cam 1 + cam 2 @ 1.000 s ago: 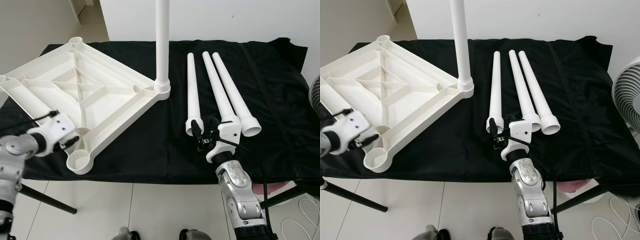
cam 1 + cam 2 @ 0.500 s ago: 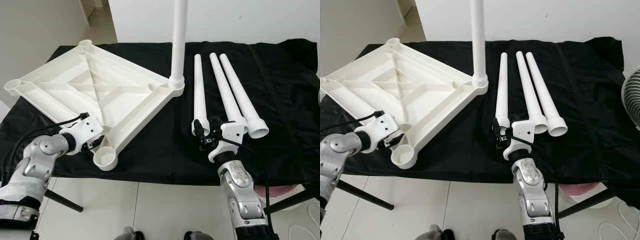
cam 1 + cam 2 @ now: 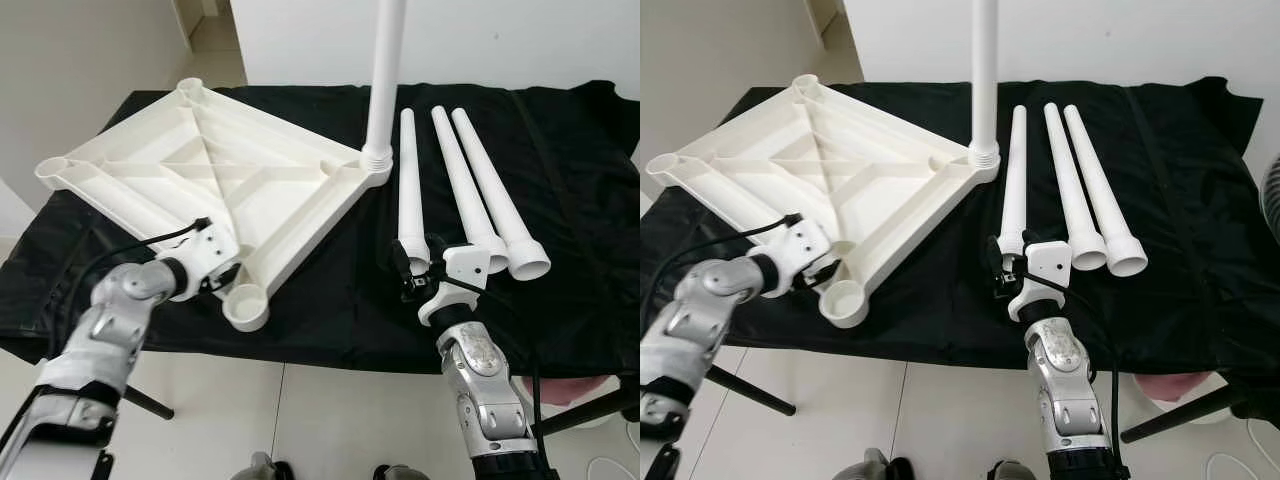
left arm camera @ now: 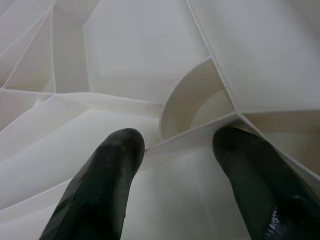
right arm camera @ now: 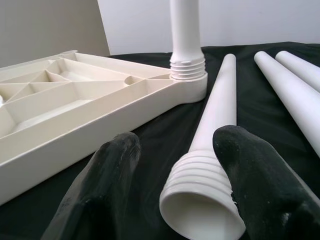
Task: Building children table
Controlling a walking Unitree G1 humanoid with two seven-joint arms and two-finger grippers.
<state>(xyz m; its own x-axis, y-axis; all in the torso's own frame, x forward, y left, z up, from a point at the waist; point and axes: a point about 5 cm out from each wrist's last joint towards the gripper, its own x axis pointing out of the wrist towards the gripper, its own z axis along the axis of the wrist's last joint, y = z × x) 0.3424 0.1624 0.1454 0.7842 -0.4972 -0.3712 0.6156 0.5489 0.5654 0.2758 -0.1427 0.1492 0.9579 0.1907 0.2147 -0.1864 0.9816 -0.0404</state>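
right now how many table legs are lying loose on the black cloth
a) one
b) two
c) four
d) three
d: three white legs lie side by side on the black cloth, while a fourth leg stands upright, screwed into a corner of the upturned tabletop. The right gripper is open around the threaded end of the nearest loose leg.

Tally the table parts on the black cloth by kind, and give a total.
Tabletop, upside down: 1
Leg screwed upright into the tabletop's corner: 1
Loose legs lying on the cloth: 3, namely the one nearest the tabletop, the middle one and the outer one
Total: 5 parts
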